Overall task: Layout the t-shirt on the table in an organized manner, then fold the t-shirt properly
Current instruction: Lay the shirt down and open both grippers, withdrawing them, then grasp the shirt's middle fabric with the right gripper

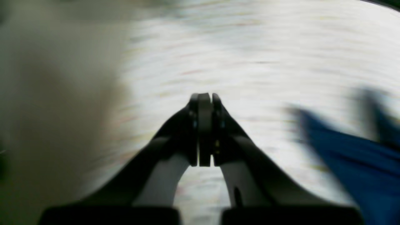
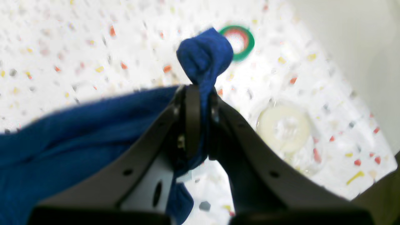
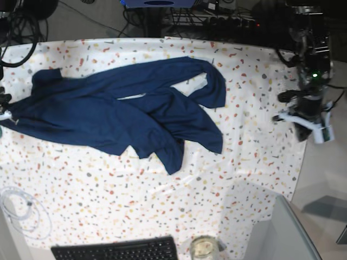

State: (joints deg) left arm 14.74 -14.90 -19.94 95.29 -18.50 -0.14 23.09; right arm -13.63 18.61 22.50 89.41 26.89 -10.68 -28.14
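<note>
The dark navy t-shirt (image 3: 124,116) lies crumpled and spread across the speckled white table (image 3: 244,162), one end reaching the far left edge. There my right gripper (image 3: 5,111) is shut on a bunched fold of the t-shirt (image 2: 204,56), which sticks out past the fingertips of the right gripper (image 2: 200,90) in the right wrist view. My left gripper (image 3: 279,115) hovers near the table's right edge, apart from the cloth. The left wrist view is blurred; in it the left gripper (image 1: 204,97) is shut with nothing in it, and the t-shirt (image 1: 359,165) shows at the lower right.
A green tape ring (image 2: 239,42) and a white tape roll (image 2: 284,128) lie on the table beyond my right gripper. A coiled white cable (image 3: 19,208), a black keyboard (image 3: 116,250) and a glass jar (image 3: 203,248) sit along the front. A plain grey surface (image 3: 282,233) is at the front right.
</note>
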